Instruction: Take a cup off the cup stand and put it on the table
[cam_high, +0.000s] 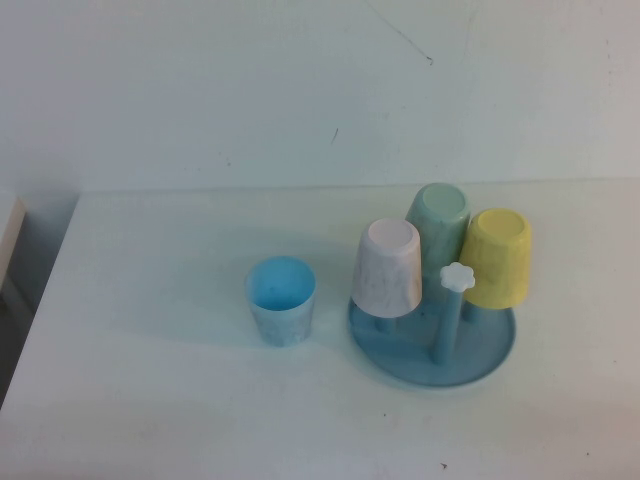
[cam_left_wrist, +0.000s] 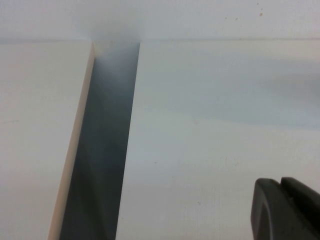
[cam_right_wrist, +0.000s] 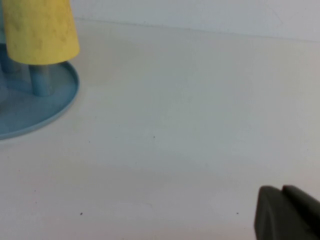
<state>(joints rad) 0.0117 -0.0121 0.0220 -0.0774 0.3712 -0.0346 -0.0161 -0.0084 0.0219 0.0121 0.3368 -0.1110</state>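
Sitting upside down on the cup stand (cam_high: 490, 357), the yellow cup (cam_high: 497, 257) is at three o'clock. Left gripper (cam_left_wrist: 287, 210) and right gripper (cam_right_wrist: 287, 212) hover over the table (cam_high: 150, 400); their jaws are shut on nothing.

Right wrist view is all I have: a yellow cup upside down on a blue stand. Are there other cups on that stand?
Observer: Yes. In the high view, the cup stand also carries a pale-pink cup and a pale-green cup, both upside down, next to the yellow cup.
Operator: Is any cup on the table already?
Observer: A light-blue cup stands upright on the table, to the left of the stand.
Operator: I see the right gripper above bare table. Where is the left gripper?
Observer: The left gripper is above the table, near the gap at its edge.
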